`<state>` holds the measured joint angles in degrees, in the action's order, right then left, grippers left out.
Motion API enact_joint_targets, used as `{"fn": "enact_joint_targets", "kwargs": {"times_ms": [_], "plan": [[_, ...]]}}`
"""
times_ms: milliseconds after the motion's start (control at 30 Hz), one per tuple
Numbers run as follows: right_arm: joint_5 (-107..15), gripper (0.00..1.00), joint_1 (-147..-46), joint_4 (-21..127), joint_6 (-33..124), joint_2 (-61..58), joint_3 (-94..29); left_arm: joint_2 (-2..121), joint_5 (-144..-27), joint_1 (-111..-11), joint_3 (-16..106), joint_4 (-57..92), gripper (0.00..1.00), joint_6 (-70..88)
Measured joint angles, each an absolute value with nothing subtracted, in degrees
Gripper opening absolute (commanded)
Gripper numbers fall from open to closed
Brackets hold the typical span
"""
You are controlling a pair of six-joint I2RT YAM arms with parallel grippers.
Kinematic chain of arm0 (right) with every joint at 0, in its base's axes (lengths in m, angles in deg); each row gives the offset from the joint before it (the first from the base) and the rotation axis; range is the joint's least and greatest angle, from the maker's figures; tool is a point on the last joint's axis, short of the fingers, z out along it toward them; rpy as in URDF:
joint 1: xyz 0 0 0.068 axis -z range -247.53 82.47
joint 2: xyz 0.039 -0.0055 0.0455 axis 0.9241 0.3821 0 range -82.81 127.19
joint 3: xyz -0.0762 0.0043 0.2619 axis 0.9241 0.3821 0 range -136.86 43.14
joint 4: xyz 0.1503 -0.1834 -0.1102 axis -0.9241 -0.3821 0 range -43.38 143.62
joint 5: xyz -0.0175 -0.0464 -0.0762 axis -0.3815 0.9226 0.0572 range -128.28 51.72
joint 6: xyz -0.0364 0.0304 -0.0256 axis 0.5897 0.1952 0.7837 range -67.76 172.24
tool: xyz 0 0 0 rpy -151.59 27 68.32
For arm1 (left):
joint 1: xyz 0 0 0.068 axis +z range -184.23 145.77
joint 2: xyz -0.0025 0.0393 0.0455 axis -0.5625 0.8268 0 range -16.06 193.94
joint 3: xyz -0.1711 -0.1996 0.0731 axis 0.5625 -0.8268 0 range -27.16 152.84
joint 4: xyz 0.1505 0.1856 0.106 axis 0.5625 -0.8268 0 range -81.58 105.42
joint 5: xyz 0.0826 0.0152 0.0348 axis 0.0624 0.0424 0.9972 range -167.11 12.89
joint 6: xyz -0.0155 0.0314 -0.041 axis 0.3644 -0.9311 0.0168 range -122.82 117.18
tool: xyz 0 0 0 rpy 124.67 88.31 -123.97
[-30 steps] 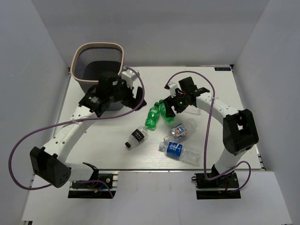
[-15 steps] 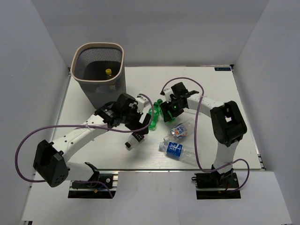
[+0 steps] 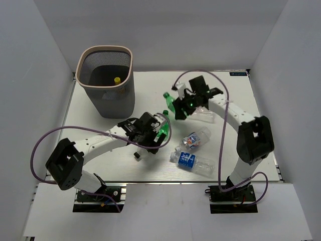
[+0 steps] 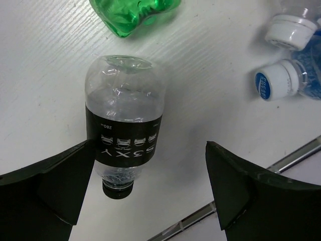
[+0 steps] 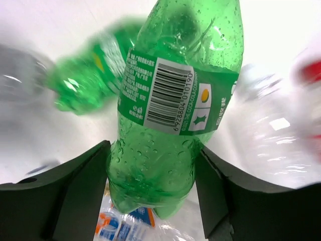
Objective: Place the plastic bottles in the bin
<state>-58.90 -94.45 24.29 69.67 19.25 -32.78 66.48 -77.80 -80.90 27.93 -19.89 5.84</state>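
The grey mesh bin [image 3: 129, 83] stands at the back left with a yellow-capped bottle [image 3: 117, 79] inside. My right gripper [image 3: 183, 105] is shut on a green bottle [image 5: 175, 100], held off the table [image 3: 172, 102]. My left gripper [image 4: 150, 186] is open, low over a clear bottle with a black label [image 4: 123, 135] that lies between its fingers, close to the left one. In the top view the left gripper [image 3: 150, 138] hides most of that bottle; its black cap [image 3: 136, 156] shows. A second green bottle [image 3: 161, 132] lies beside it [image 4: 135, 10].
Two clear bottles with blue labels [image 3: 194, 140] [image 3: 189, 161] lie at the front middle; their caps show in the left wrist view [image 4: 288, 30] [image 4: 271, 85]. Another clear bottle [image 3: 203, 115] lies under the right arm. The table's front edge [image 4: 241, 193] is close.
My left arm swung from the bin down to the black-label bottle, and a yellow-capped bottle now lies in the bin. My right gripper took the green bottle and lifted it back.
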Motion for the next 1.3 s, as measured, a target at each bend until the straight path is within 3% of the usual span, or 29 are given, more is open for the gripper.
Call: {"fn": "enact_joint_targets", "kwargs": {"times_ms": [267,400,933,1000,1033,1167,1300], "plan": [[-68.3,0.0,-94.0,21.9,73.8,12.5,-54.6,67.2,-69.8,-82.6,26.3,-18.7,1.0,8.7],[-72.1,0.05,-95.2,26.2,72.4,13.0,-60.7,67.3,-66.6,-83.2,25.7,-18.6,1.0,10.1],[-73.0,0.15,-106.9,66.7,58.7,37.4,-79.7,66.2,-62.8,-83.7,22.0,-17.9,1.0,14.8],[-71.8,0.2,-108.2,70.5,56.0,41.0,-82.4,66.1,-62.6,-83.8,21.9,-17.8,1.0,15.1],[-70.9,0.37,-108.6,72.6,54.9,42.5,-83.4,66.0,-62.5,-83.8,21.9,-17.7,1.0,15.3],[-67.6,0.77,-110.4,78.2,51.3,49.6,-89.7,65.7,-62.5,-83.8,21.9,-17.5,1.0,15.7],[-66.4,0.87,-111.3,79.1,51.0,51.3,-88.4,64.8,-62.4,-83.8,21.4,-17.0,1.0,16.0]]}}
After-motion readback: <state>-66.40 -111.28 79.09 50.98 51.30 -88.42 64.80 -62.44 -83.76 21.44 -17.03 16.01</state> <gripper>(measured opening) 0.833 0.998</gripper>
